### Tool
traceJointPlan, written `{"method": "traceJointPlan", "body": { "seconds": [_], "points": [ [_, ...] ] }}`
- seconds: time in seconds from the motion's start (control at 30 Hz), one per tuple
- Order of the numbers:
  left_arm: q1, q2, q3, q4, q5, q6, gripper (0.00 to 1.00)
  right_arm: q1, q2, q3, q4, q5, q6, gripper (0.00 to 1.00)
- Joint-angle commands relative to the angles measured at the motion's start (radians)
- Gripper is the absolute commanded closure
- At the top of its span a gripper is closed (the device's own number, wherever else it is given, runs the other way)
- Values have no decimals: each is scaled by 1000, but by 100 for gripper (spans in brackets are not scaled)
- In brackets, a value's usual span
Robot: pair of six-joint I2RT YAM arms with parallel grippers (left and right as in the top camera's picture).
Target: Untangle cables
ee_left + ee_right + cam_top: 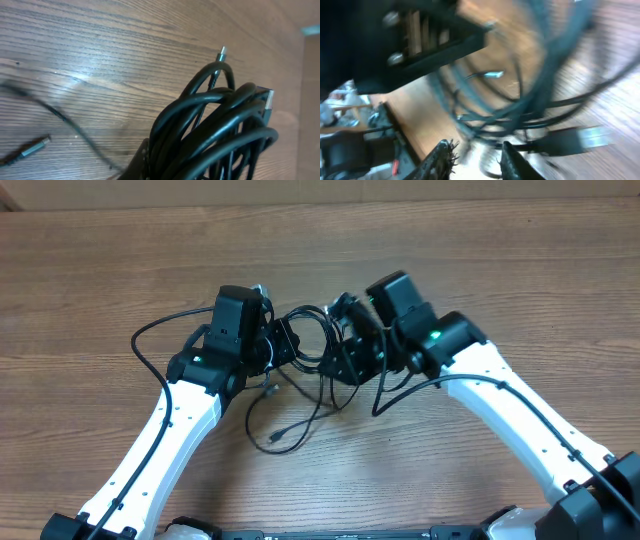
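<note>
The cables (305, 340) hang as a black tangle above the table between my two grippers. My left gripper (272, 350) is shut, with a thick bunch of their loops (210, 130) at its fingers; one of its fingers (137, 164) shows beside the bunch. A silver-tipped plug (221, 52) and a flat plug (268, 100) stick out of it. My right gripper (345, 355) is at the tangle's right side. In the blurred right wrist view its jaws (477, 155) stand apart just under the strands (520, 110), gripping nothing. A loose strand (300, 415) trails onto the table.
A small plug (34, 148) lies on the wooden table (90, 270) in the left wrist view. A thin black cord (150, 332) loops out to the left of the left arm. The left gripper's dark body (395, 40) fills the right wrist view's upper left.
</note>
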State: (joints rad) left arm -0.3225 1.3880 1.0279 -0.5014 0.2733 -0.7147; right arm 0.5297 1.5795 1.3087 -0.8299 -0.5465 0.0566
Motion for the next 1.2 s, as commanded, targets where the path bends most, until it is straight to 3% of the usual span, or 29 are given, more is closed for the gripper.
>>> {"method": "traceJointPlan", "body": {
  "seconds": [0.0,0.33,0.93,1.17],
  "points": [
    [2,2,22,2,8,91,96,-18,-10,14,10,35,-6,63],
    [2,2,22,4,16,91,96,-16,-8,-35,41,200,-9,59],
    [2,16,22,-19,-48,177,91,-17,-16,13,19,138,-39,55],
    [2,53,22,-12,-9,157,96,-17,-15,-1,39,210,-39,52]
  ]
}}
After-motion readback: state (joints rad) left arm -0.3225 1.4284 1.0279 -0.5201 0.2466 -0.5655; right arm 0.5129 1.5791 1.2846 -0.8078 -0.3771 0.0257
